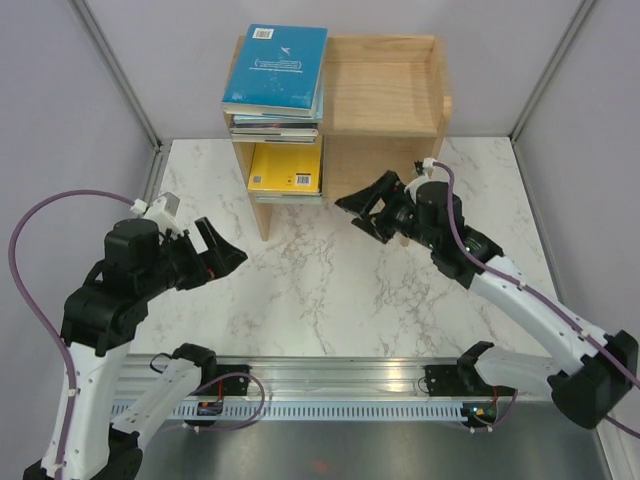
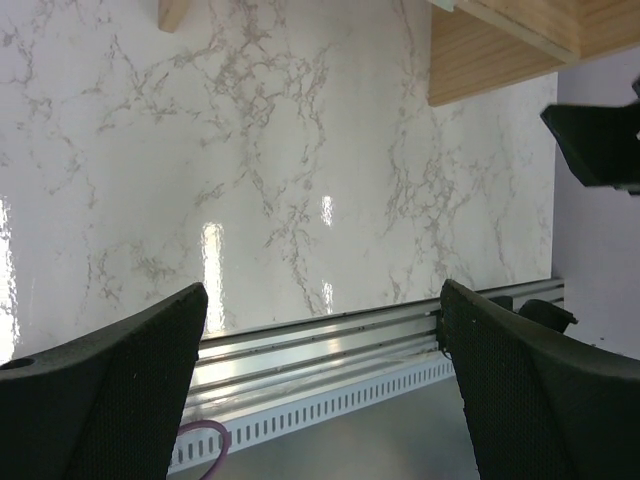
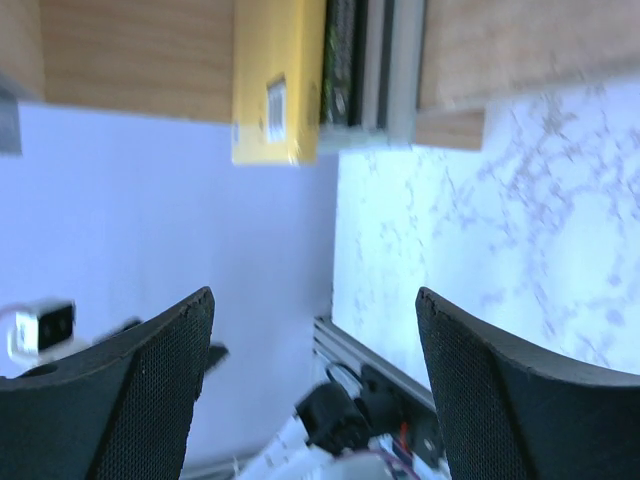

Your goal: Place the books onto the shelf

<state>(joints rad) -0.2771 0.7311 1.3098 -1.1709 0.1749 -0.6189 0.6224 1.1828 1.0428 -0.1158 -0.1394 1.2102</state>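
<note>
Both pairs of jaws stand apart, holding nothing: the left gripper (image 1: pixel 222 251) at lower left, the right gripper (image 1: pixel 354 216) just right of centre, over the marble table (image 1: pixel 300 290). Beyond, at top centre, the wooden shelf (image 1: pixel 385 95) carries the books (image 1: pixel 272 125): a yellow book (image 1: pixel 285 168) on the lower tier and a stack topped by a teal book (image 1: pixel 276 68) on the upper tier's left side.
</note>
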